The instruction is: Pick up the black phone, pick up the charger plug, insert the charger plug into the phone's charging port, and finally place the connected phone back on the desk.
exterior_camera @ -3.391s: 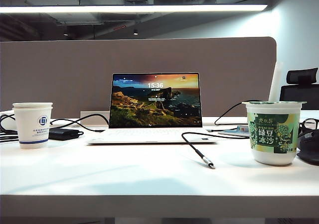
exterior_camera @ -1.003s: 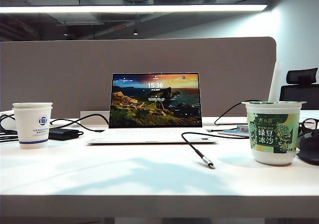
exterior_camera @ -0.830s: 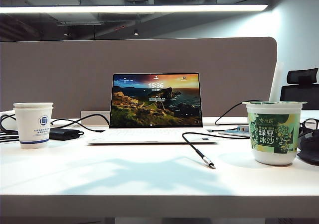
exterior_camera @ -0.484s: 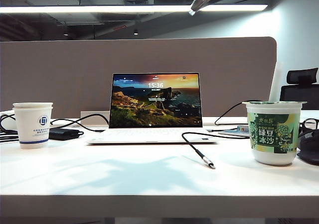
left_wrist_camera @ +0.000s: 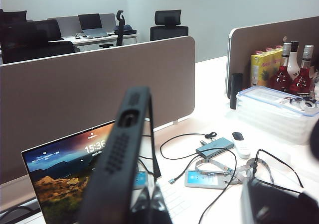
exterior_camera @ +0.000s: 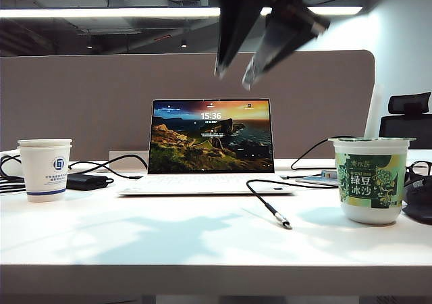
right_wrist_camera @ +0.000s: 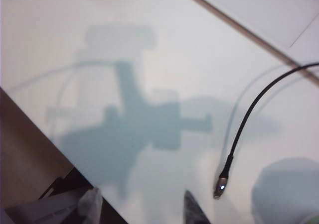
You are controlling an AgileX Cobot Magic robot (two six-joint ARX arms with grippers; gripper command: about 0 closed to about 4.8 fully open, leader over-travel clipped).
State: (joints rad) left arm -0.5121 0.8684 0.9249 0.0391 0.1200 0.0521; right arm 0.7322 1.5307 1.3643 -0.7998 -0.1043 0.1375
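Looks like you're on the plug pickup: your left jaws are clamped on the phone [left_wrist_camera: 117,169], held off the worktop [right_wrist_camera: 60,45], while your right jaws hang partly open above the plug [right_wrist_camera: 221,184] lying just outside one tip, so you'd shift across, then drop.

Showing two laptops [exterior_camera: 210,145], one paper cup [exterior_camera: 44,169], one green tub [exterior_camera: 370,180], one charger plug [exterior_camera: 281,221], three bottles [left_wrist_camera: 294,69], two grippers: right gripper [exterior_camera: 233,74], left gripper [left_wrist_camera: 147,204].
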